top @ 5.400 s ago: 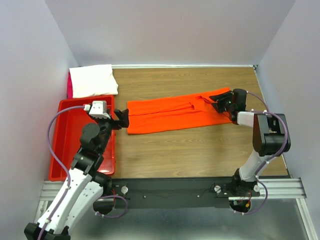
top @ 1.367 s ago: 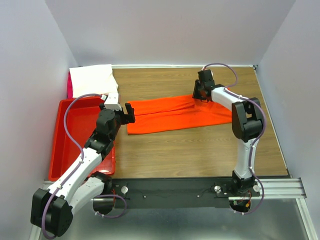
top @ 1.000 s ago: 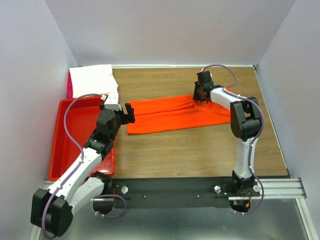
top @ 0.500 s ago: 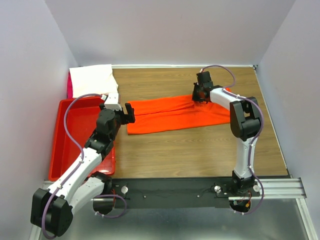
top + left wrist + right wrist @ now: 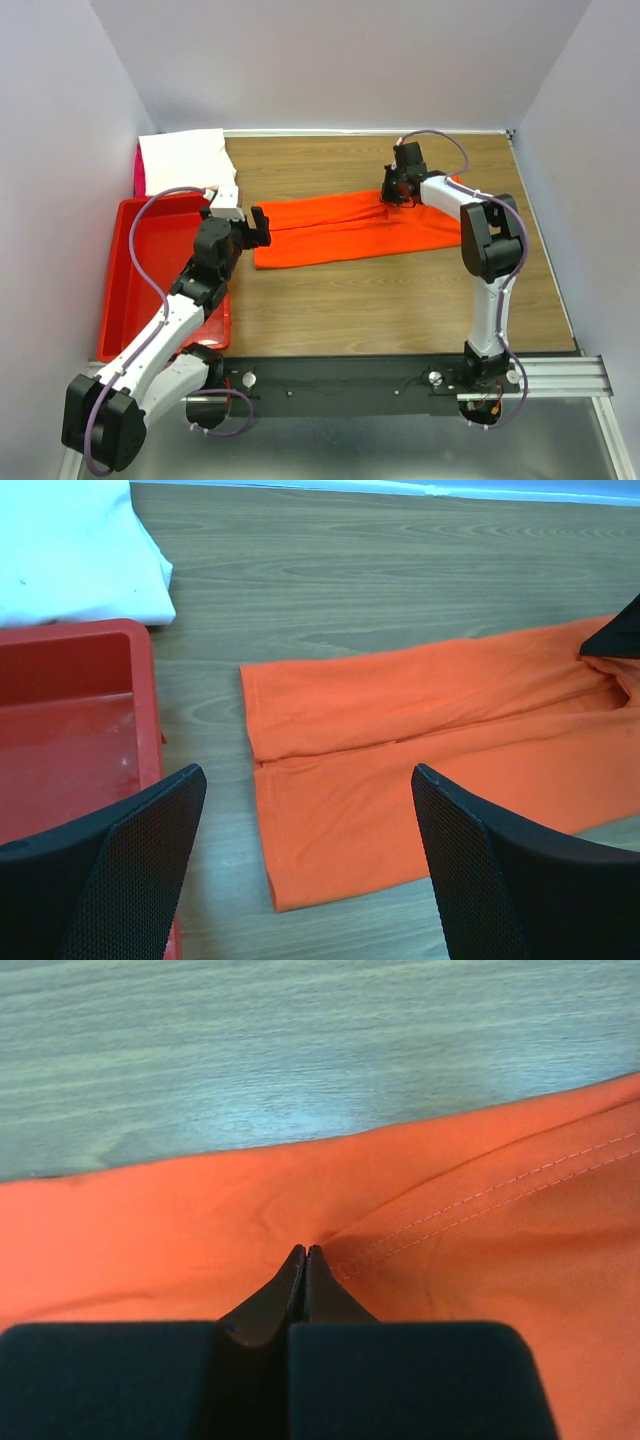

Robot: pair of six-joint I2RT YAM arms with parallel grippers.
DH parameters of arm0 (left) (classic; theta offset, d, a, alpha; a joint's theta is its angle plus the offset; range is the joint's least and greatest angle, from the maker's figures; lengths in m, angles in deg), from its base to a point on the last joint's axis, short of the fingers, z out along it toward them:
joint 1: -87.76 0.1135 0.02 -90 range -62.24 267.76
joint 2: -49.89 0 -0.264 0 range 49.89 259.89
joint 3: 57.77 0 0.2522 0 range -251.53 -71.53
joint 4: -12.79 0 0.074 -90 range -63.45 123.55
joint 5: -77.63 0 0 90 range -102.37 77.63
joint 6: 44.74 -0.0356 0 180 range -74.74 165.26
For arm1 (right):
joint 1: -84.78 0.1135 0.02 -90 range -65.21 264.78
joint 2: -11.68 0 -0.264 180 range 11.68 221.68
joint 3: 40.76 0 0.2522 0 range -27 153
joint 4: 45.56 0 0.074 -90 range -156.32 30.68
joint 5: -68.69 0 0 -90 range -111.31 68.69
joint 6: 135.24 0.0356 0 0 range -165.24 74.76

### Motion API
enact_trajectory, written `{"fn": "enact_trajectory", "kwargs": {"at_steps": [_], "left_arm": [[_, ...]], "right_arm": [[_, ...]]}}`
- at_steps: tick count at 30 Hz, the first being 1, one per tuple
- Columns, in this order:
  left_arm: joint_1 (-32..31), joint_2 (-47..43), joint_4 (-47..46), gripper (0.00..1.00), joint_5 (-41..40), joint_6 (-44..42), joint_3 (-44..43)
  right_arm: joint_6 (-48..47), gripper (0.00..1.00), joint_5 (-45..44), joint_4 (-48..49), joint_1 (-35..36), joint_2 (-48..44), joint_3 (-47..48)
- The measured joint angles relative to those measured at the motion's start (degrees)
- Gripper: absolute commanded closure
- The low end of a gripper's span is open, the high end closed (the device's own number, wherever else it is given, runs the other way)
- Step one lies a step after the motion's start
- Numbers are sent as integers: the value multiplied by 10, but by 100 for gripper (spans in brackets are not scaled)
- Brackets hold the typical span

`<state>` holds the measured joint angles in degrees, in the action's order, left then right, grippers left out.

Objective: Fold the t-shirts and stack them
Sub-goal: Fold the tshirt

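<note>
An orange-red t-shirt (image 5: 340, 230) lies folded into a long strip across the wooden table, also seen in the left wrist view (image 5: 400, 740) and the right wrist view (image 5: 150, 1220). My right gripper (image 5: 388, 195) is at the strip's far edge near the sleeve seam. Its jaws (image 5: 306, 1250) are shut, with the cloth puckered at their tips. My left gripper (image 5: 258, 226) hovers open well above the strip's left end (image 5: 307, 770), holding nothing. A folded white t-shirt (image 5: 185, 160) (image 5: 70, 550) rests at the back left, with a pink one (image 5: 140, 170) peeking out beneath it.
A rigid red plastic bin (image 5: 150, 270) (image 5: 70, 680) stands along the left side, under the left arm. Grey walls close in the table on three sides. Bare wood shows in front of the orange strip.
The right gripper's jaws have closed on the far edge of the orange-red t-shirt. Seconds earlier that arm was at the strip's right end. The left arm has moved lower.
</note>
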<state>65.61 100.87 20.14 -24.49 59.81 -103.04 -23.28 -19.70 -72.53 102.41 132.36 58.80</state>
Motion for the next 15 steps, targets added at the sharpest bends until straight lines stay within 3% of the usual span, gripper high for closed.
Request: {"fn": "enact_trajectory", "kwargs": {"at_steps": [2,3,7,11,15], "left_arm": [[0,1,0,9,2,0,0],[0,2,0,9,2,0,0],[0,12,-3,9,10,0,0],[0,57,-3,9,31,-2,-24],[0,158,11,11,54,-7,-107]], "right_arm": [[0,84,7,2,0,-2,-4],[-1,73,8,2,0,-4,-6],[6,54,11,2,1,-22,-23],[12,48,10,3,0,-75,-52],[33,46,9,13,-9,-163,-106]]}}
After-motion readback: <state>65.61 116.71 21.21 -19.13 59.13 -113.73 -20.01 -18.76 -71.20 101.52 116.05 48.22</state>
